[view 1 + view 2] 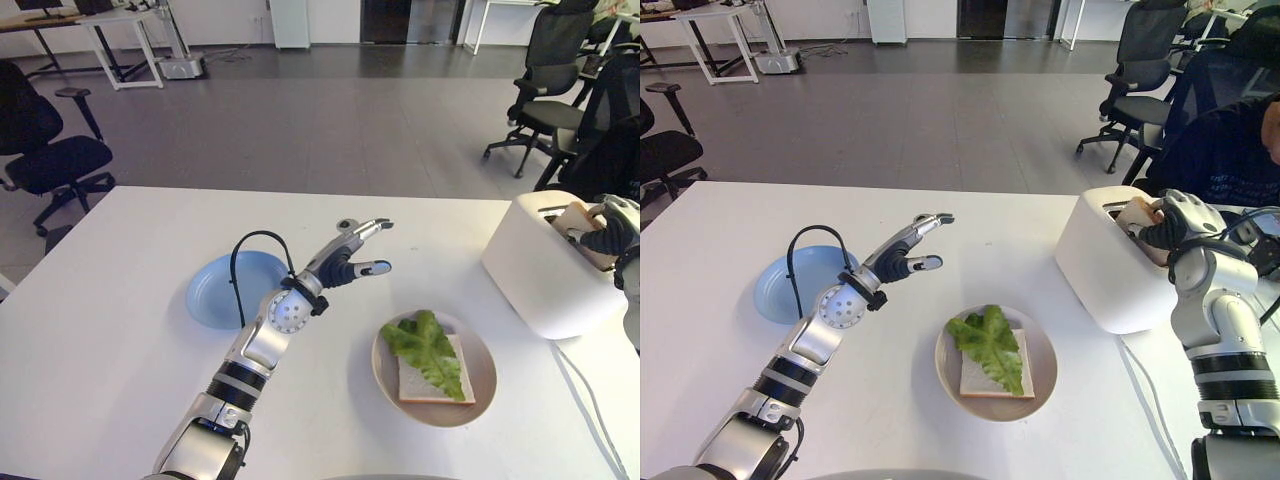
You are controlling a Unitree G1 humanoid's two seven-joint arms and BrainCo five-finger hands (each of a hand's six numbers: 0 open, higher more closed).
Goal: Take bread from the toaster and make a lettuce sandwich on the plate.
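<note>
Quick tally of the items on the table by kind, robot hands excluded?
Toasters: 1, the toaster
Plates: 2, blue plate and tan plate
Bread slices: 2, bread slice on the tan plate and bread slice in the toaster
Lettuce leaves: 1, lettuce leaf
Total: 6

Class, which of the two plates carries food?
The beige plate, nearer the toaster, with bread and lettuce on it; the blue plate lies beside the left hand.

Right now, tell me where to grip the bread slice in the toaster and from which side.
Grip the bread slice by its exposed top edge, pinching the flat faces from above: it stands upright in the toaster slot, the rest sunk inside. The right hand is at it, not yet closed.
</note>
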